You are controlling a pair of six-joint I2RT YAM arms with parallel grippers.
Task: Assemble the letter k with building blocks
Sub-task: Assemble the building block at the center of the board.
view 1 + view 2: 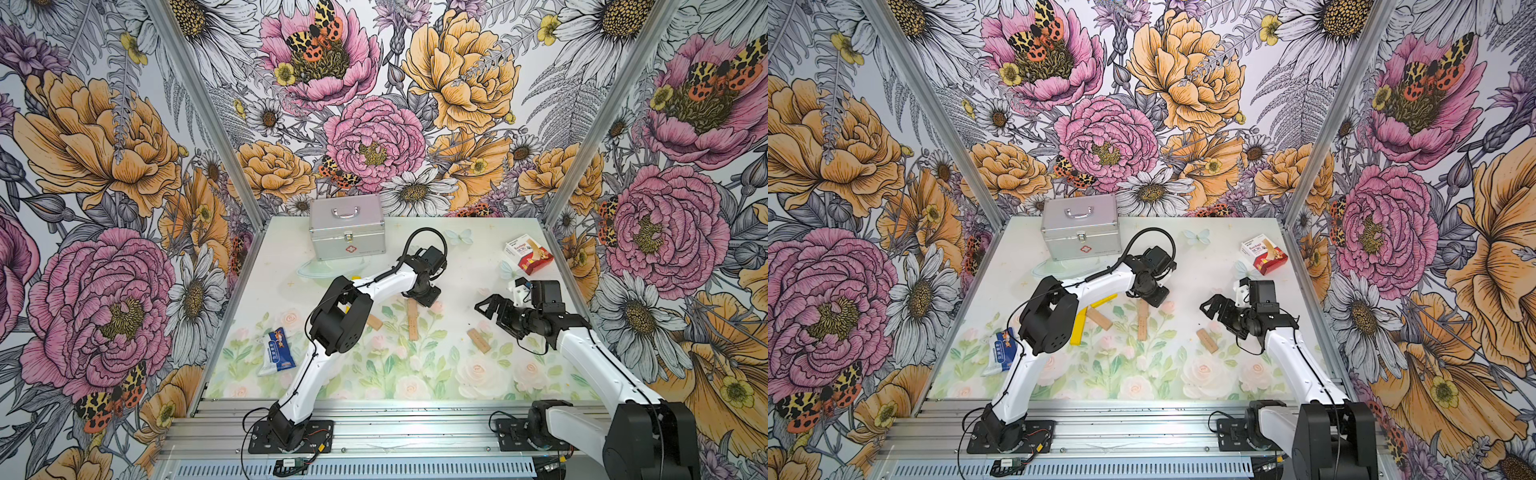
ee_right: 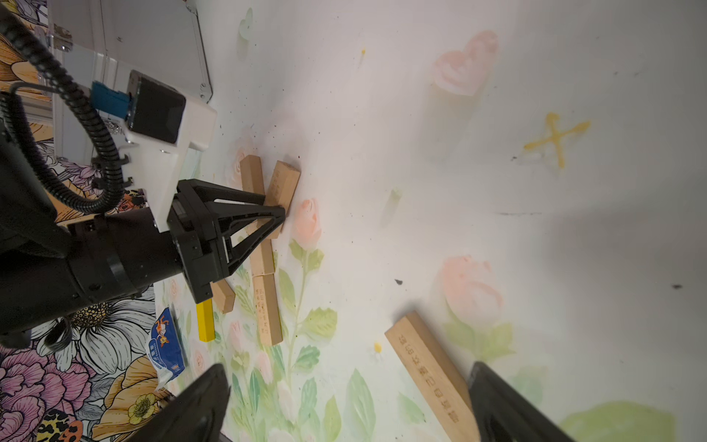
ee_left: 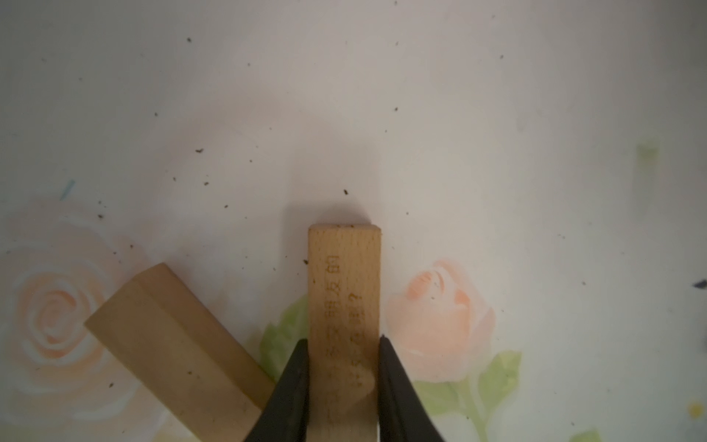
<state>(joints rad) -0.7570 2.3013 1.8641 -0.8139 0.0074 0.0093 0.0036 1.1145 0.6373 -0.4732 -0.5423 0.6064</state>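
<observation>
Left wrist view shows my left pincer [image 3: 343,338] clamped on the held block [image 3: 344,275]. The jaws press its two long sides and its length runs straight out ahead of them. Beside it a second wood bar [image 3: 172,344] slants in, and the two close toward each other at my fingertips like a V.

From the right wrist I read that bar as the far half of the stem [image 2: 267,310], two wood bars laid end to end, running near to far on the counter [image 1: 465,270]. The held block meets the stem about its middle and splays off far and right, so I judge it to be the far arm of the K. I cannot tell whether it touches the stem or rests flat. The yellow K [image 1: 1079,328] lies left of this, partly behind my left arm.

What the next move turns on is the loose block [image 1: 478,340]. It lies on the counter right of the stem, well apart from it, just near of my right pincer [image 2: 348,366], whose jaws are spread wide and hold nothing. Its long axis runs far-left to near-right, which I judge close to the slant the near arm needs. My right arm is clearly the nearer one. I expect it to carry the block left to the stem's middle, with little turning.
</observation>
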